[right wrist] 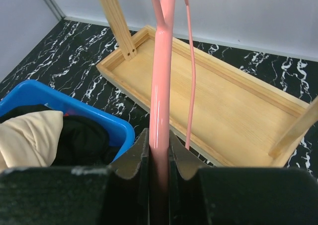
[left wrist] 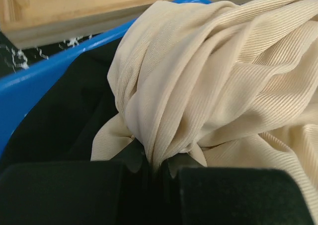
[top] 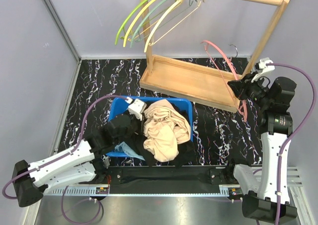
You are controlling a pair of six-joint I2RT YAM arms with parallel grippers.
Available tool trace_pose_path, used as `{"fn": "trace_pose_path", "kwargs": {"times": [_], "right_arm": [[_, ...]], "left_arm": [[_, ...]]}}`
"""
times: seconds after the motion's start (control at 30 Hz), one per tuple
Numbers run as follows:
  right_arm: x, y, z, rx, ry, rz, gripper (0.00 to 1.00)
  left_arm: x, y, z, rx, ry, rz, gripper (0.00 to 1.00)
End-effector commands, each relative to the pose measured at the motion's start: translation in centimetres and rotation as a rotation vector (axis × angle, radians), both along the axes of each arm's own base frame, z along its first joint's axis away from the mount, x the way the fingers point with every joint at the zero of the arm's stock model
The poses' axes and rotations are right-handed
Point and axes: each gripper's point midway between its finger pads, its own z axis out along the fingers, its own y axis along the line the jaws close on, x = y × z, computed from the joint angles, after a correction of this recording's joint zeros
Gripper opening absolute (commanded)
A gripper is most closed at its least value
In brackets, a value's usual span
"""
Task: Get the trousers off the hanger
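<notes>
Trousers (top: 161,130) in blue bin (top: 174,101) (marbled tabletop (top: 99,81), grey walls (top: 30,36)).

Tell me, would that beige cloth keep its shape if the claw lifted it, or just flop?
Probably floppy: the beige trousers lie crumpled in deep folds and bunch up where the left claw pinches them. They look thin and ribbed, so likely light and not slippery. Lifted, they would probably dangle.
</notes>
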Motion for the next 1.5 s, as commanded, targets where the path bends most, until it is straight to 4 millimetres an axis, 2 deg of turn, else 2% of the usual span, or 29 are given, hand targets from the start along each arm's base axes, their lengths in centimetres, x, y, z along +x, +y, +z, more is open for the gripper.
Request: {"fn": "trace_pose_path", "kwargs": {"times": [0.0,0.07,0.13,0.2,0.23,0.3,0.33,0.47,0.63,0.7,0.73,0.87,0.9,1.1,1.33,1.47], "right_arm": [[-0.4,0.9,3.7,-0.057,-0.136,0.078,0.0],[0.0,0.8,4.5,-0.069,-0.155,0.076,0.0],[0.8,0.5,5.4,-0.071,-0.159,0.068,0.0],[1.7,0.0,6.3,-0.068,-0.159,0.043,0.0],[2.6,-0.2,7.0,-0.067,-0.162,0.04,0.0],[3.9,-0.7,7.7,-0.06,-0.163,0.022,0.0],[4.2,-0.9,9.4,-0.062,-0.199,0.011,0.0],[6.4,-1.7,12.2,-0.041,-0.222,-0.026,0.0],[9.3,-2.6,14.3,0.008,-0.204,-0.058,0.0],[10.7,-3.0,14.2,0.039,-0.176,-0.08,0.0],[10.8,-3.1,15.2,0.047,-0.191,-0.088,0.0],[12.6,-4.1,15.8,0.111,-0.153,-0.149,0.0],[13.4,-4.4,15.1,0.125,-0.126,-0.161,0.0],[14.5,-5.3,13.7,0.157,-0.071,-0.213,0.0],[15.0,-6.6,11.0,0.173,0.008,-0.249,0.02],[14.0,-6.4,10.6,0.129,-0.001,-0.233,0.23]], "left_arm": [[0.9,-0.3,-0.9,-0.216,0.058,0.138,0.0],[0.6,-0.1,-2.4,-0.217,0.098,0.151,0.05],[0.2,0.3,-3.1,-0.241,0.119,0.165,0.32],[0.1,1.0,-2.9,-0.256,0.106,0.181,0.49],[0.0,1.4,-1.6,-0.293,0.077,0.182,0.63],[0.0,2.1,-0.1,-0.317,0.036,0.191,0.75],[-0.2,2.7,0.8,-0.333,0.015,0.191,0.84],[-0.9,3.9,3.6,-0.357,-0.049,0.174,0.99],[-1.9,5.1,6.2,-0.375,-0.095,0.146,0.99],[-2.1,5.6,6.8,-0.367,-0.109,0.147,0.99],[-2.2,6.0,7.2,-0.375,-0.119,0.15,0.99],[-2.5,7.2,8.1,-0.366,-0.146,0.171,0.99],[-2.4,7.7,8.3,-0.359,-0.153,0.183,0.99],[-2.8,9.4,9.4,-0.36,-0.185,0.218,0.99],[-2.8,10.4,10.3,-0.35,-0.208,0.24,0.99],[-2.8,10.6,10.9,-0.35,-0.219,0.248,0.99]]}}
